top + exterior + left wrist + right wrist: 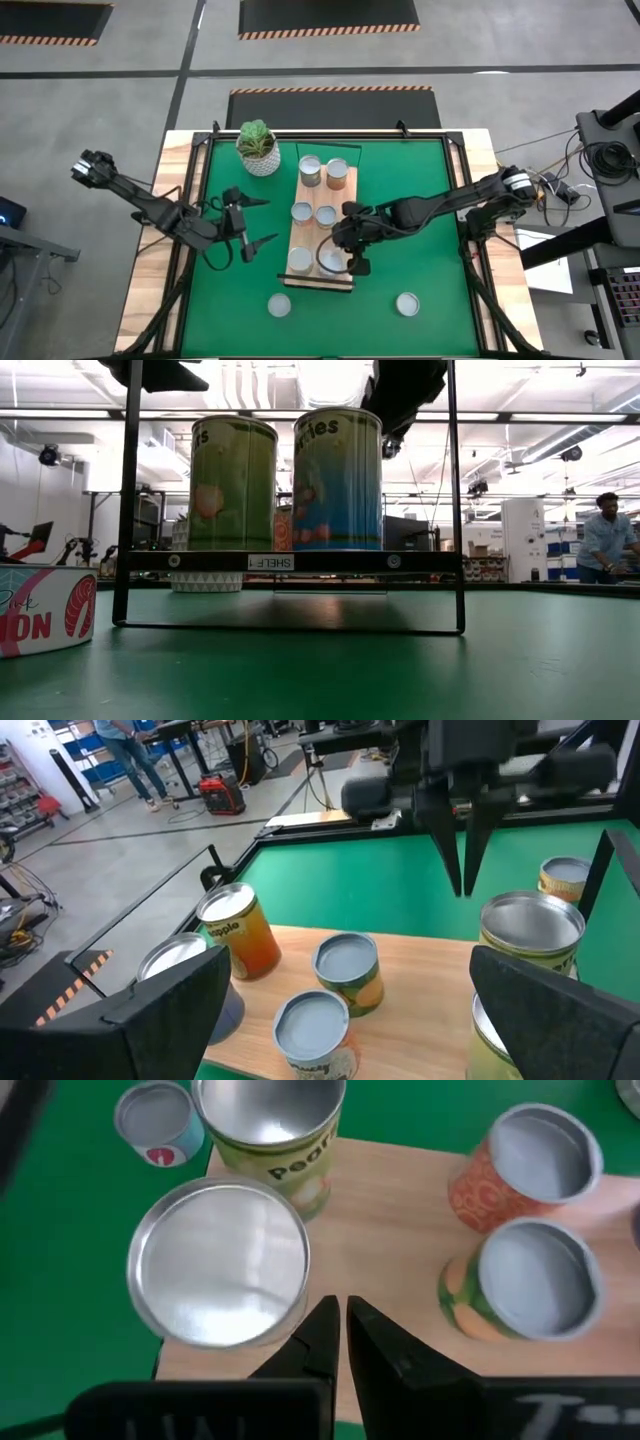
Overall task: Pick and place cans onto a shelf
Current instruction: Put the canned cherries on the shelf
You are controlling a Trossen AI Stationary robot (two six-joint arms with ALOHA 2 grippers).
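- On the green mat [400, 250], the shelf [338, 225] is lying lengthwise between the two arms, where either one can probably reach it.
- Six cans are standing upright on the shelf in pairs: two at the far end [310, 170], two in the middle [302, 212], two at the near end [300, 260]; the paired spacing is likely leaving room for the rest.
- Two cans are waiting on the mat: one [279, 305] near the shelf's near end, another [407, 303] further right.
- The right gripper [352, 243] is hovering over the shelf's near end beside a can [220, 1260], its fingers pressed together and grasping nothing, which suggests that this can is already set down.
- The left gripper [250, 222] is hanging just left of the shelf, jaws spread wide and empty, seemingly readied for a pick.
- A potted plant [258, 147] is sitting beyond the shelf, clear of the work.
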